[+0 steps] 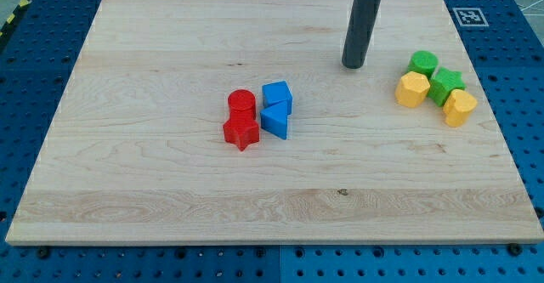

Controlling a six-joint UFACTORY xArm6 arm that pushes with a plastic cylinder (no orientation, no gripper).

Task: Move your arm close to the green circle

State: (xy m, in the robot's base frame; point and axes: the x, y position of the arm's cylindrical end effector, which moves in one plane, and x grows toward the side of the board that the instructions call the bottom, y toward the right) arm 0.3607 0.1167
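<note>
The green circle [422,63] is a short green cylinder at the view's right, at the top of a cluster with a green star [445,85], a yellow hexagon [412,89] and a second yellow block [460,107]. My tip [354,65] rests on the board to the left of the green circle, a clear gap away from it. The dark rod rises from the tip to the view's top edge.
Near the board's middle sit a red cylinder [241,104], a red star [241,133], a blue cube [277,95] and a blue triangle [275,120], packed together. The wooden board [153,189] lies on a blue perforated table.
</note>
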